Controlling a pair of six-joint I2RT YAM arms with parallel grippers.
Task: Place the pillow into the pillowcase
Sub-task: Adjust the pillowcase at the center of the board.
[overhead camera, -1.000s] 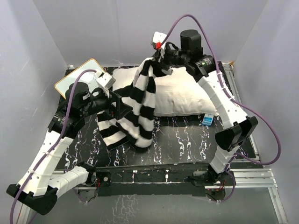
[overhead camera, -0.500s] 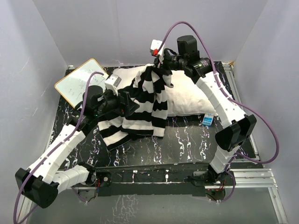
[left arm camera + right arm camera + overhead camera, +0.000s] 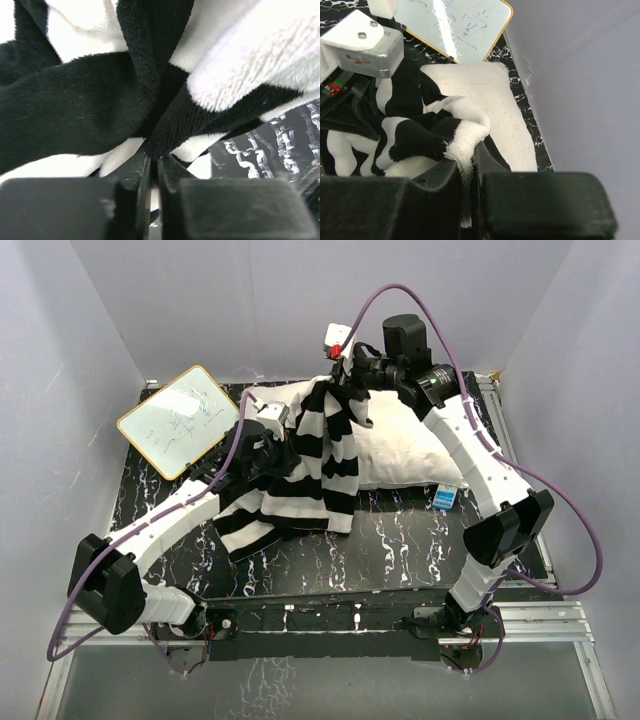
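Observation:
The white pillow [image 3: 405, 445] lies at the back of the black table, its left end under the striped pillowcase [image 3: 320, 465]. My right gripper [image 3: 347, 388] is shut on the pillowcase's fluffy edge [image 3: 465, 145] and holds it above the pillow [image 3: 507, 115]. From there the cloth drapes down to the table at the front left. My left gripper [image 3: 283, 443] is at the cloth's left side. In the left wrist view its jaws [image 3: 154, 161] stand almost together, pinching a black fold of the pillowcase [image 3: 75, 115].
A small whiteboard [image 3: 180, 420] leans at the back left corner. A little blue and white box [image 3: 446, 498] lies by the pillow's front right corner. Grey walls close in the back and both sides. Marbled black tabletop [image 3: 400, 545] shows in front.
My left arm has reached right and back into the cloth, and its jaws went from open to shut on a fold. The hanging pillowcase has spread wider over the pillow's left end.

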